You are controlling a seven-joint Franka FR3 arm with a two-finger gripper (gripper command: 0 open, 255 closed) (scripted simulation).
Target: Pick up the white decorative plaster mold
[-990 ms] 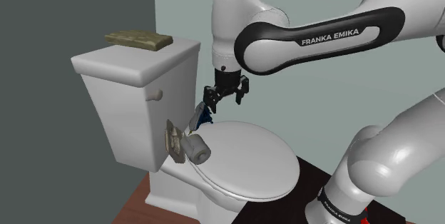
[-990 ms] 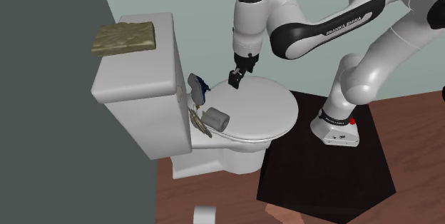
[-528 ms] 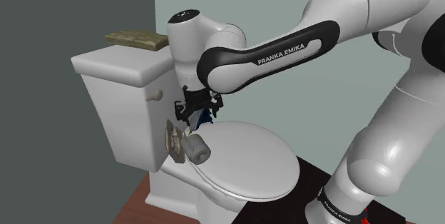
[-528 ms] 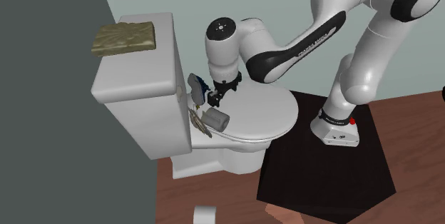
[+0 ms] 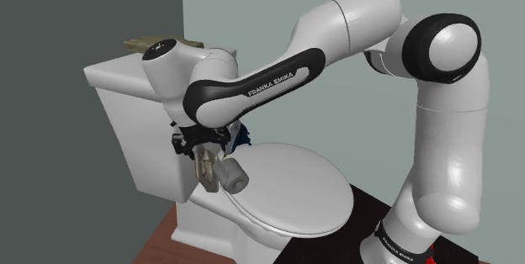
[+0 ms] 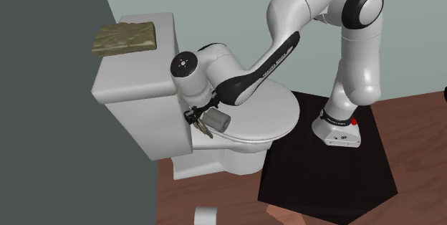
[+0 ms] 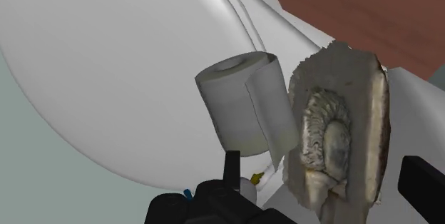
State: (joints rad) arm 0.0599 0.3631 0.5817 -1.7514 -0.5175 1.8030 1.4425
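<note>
Scene at the back of a white toilet: the gripper hangs low in front of the tank, and I read its fingers as spread wide and closed on nothing. The plaster mold, an off-white to tan slab with ragged edges and a shell-like relief on its face, stands on edge on the ledge behind the seat, close to the tank's front. In the wrist view I see it between the two fingers, and neither touches it. A roll of paper lies on its side just beside the mold, on the side toward the closed lid; I cannot tell whether the two touch. A small blue object peeks out from behind the forearm, above the rear of the lid. An olive, mottled block lies flat on top of the tank. The arm arches up and over from its stand, which sits on a black box on a brown wooden floor.
</note>
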